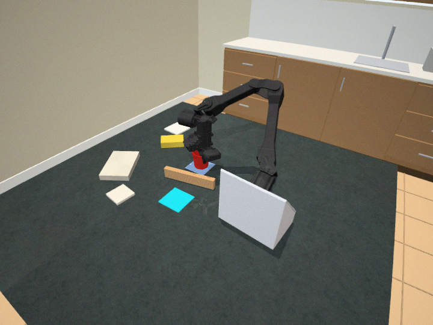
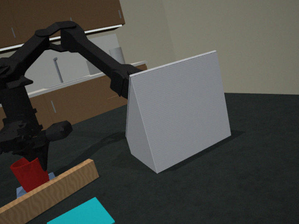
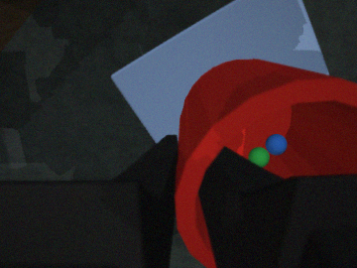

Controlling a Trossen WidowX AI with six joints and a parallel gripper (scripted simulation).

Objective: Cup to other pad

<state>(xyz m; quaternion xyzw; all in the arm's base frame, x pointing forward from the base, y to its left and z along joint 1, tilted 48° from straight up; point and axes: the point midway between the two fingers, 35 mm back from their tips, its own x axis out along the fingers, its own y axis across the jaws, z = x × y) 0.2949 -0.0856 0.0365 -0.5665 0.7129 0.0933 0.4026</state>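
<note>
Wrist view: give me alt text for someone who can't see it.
The gripper pinches the red cup's wall, one finger inside. A green marble and blue marble sit inside, above the pale blue pad.
</note>
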